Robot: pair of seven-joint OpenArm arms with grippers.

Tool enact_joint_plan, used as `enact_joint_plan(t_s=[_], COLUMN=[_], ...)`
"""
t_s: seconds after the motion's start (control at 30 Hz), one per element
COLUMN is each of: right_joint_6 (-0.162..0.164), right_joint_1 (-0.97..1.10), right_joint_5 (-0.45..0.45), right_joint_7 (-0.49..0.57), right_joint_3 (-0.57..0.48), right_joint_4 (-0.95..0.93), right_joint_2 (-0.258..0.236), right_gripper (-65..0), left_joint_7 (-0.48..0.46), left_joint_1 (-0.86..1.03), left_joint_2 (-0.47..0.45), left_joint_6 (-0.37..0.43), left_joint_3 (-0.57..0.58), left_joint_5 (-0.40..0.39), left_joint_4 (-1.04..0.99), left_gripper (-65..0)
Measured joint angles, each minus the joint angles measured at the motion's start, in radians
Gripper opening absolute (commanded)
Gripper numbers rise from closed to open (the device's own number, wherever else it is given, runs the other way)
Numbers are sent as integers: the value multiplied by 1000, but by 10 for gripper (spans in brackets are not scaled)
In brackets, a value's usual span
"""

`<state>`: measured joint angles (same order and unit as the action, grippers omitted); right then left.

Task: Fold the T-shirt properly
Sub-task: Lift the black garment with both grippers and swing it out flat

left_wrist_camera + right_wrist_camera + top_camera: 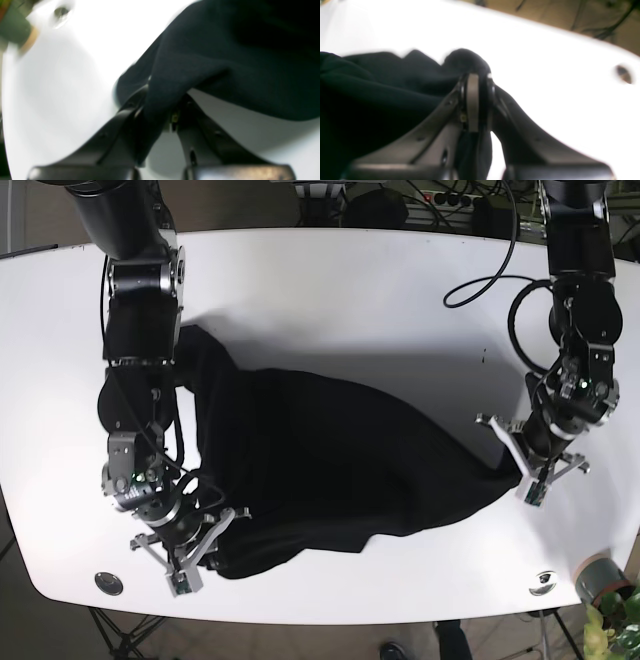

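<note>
The black T-shirt hangs between the two claws above the white surface, with no legible print, brand or label on its fabric. The left claw is closed on a fold at one edge of the shirt. The right claw is closed on bunched cloth at the opposite edge.

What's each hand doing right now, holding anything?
Left hand: closed, pinching an edge of the black T-shirt.
Right hand: closed, gripping a bunch of the same T-shirt.
</note>
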<state>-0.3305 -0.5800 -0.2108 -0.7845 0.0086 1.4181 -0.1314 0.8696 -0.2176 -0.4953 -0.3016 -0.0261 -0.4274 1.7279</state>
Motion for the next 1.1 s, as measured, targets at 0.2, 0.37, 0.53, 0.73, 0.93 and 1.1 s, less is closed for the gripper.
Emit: enact_joint_plan(t_s=[0.2, 0.37, 0.53, 0.73, 0.93, 1.1], right_joint_6=[-9, -6, -28, -69, -63, -62], right_joint_1=[-190, -333, -491, -635, -691, -637], right_joint_5=[-21, -6, 0, -12, -11, -15], right_joint_7=[3, -2, -6, -67, -102, -140], right_joint_3=[-4, -4, -6, -11, -5, -3], right_joint_4=[-76, -145, -247, -252, -200, -140], right_joint_2=[-45, -79, -114, -124, -151, -184], right_gripper=[-631, -631, -631, -631, -631, -631], left_joint_7=[10, 10, 14, 6, 5, 11], left_joint_1=[-203, -367, -550, -722, -813, -793], left_joint_2=[-8, -9, -18, -58, -80, -108], left_joint_6=[8, 2, 5, 0, 5, -2], left_joint_3=[100, 184, 254, 327, 387, 435], left_joint_5=[15, 7, 14, -1, 11, 4], left_joint_4=[-136, -251, -366, -379, -357, -298], left_gripper=[-650, -650, -650, -650, -650, -650])
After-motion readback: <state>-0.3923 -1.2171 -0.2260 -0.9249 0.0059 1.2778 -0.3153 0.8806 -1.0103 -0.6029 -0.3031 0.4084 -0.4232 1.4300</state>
